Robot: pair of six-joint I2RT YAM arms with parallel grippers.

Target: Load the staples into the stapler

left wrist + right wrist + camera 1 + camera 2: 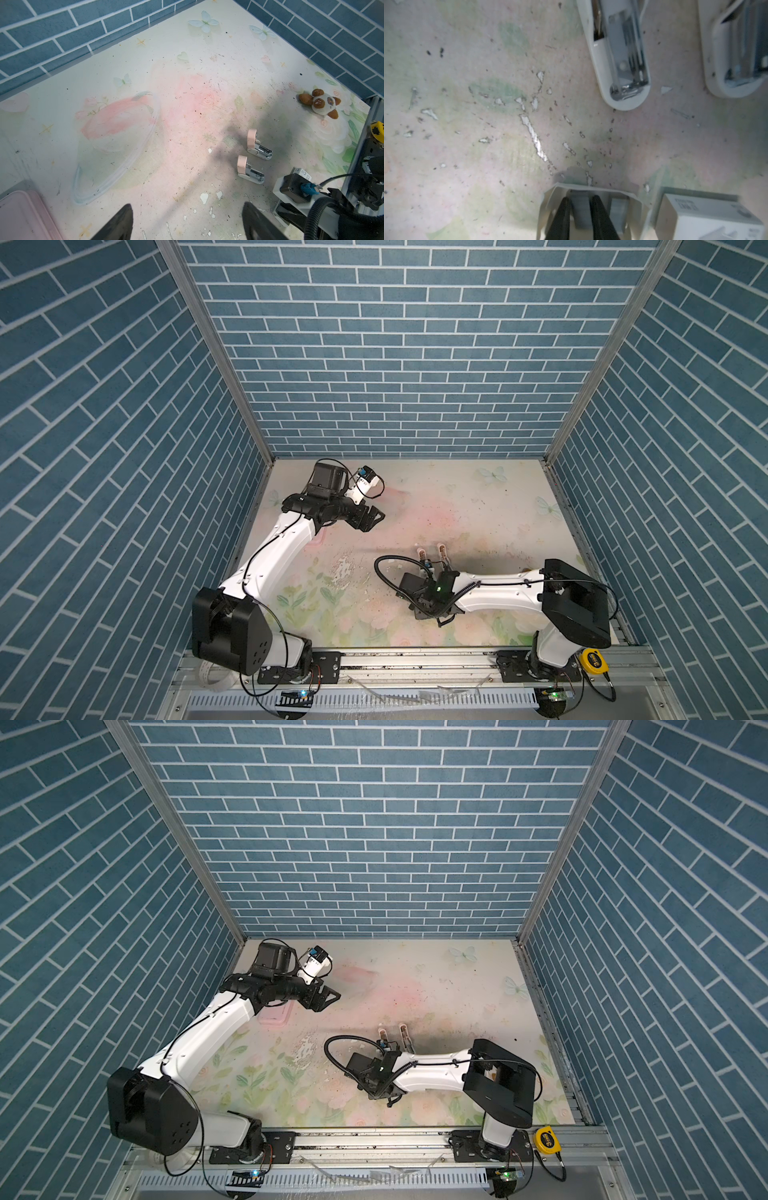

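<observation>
The right claw point(581, 198) sits in the card tray point(549, 199), narrowed onto a staple strip point(580, 216) and pinching its long sides, likely so it lifts level. The nearer stapler point(623, 62) lies open near the tray, channel up. The left claw point(187, 205) hangs wide, well away from the tray.

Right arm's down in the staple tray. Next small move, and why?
Probably finish closing the right gripper on the staple strip before any lift. Its fingers flank that strip inside the white card tray, tight to its sides, but a firm clamp isn't clear. A second strip lies just beside it, so close without shifting sideways. The open stapler lies nearby.
</observation>
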